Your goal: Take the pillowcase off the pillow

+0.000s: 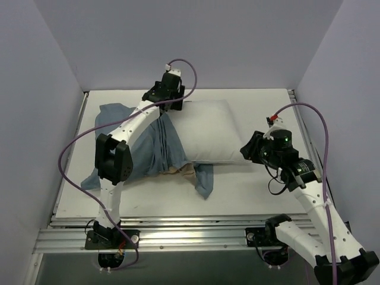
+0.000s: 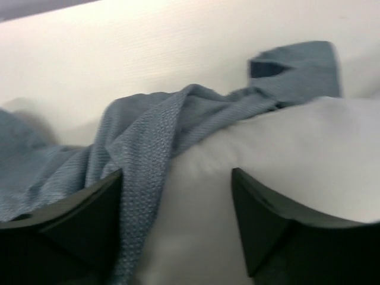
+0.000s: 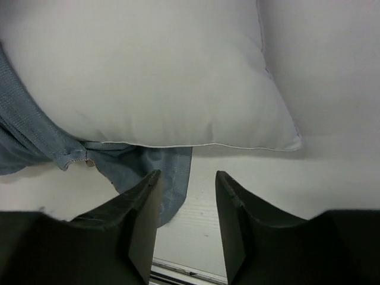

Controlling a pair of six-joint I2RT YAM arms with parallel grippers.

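Pillow (image 1: pixel 217 130) at the centre of the worktop (image 1: pixel 255 190), seen from my top camera. Its 3 o'clock half is bare and white, while the pillowcase (image 1: pixel 163 148) is bunched over its 9 o'clock half. Blue folds spill onto the worktop toward 9 o'clock and one loose end trails off the near edge at 6 o'clock.

My left arm (image 1: pixel 127 133) lies diagonally across that heap and hides much of it from above. Its purple cable (image 1: pixel 68 157) loops out toward the 9 o'clock wall.

The left claw (image 1: pixel 172 98) sits at the pillow's 11 o'clock corner. On its wrist camera the fingers (image 2: pixel 83 225) stand wide apart, with the white bulge of the pillow and a ridge of blue weave between them. Whether either finger touches the cloth I cannot tell.

The right claw (image 1: pixel 249 148) hovers just beside the pillow's 4 o'clock corner. Its wrist view shows the fingers (image 3: pixel 136 219) a little apart, with some blue cloth and bare worktop in the gap. The pillow's pointed corner lies at 1 o'clock ahead of them and a blue fold at 10 o'clock.

Pale walls (image 1: pixel 35 89) box the worktop on three sides, and a metal rail (image 1: pixel 178 237) runs along the 6 o'clock edge.
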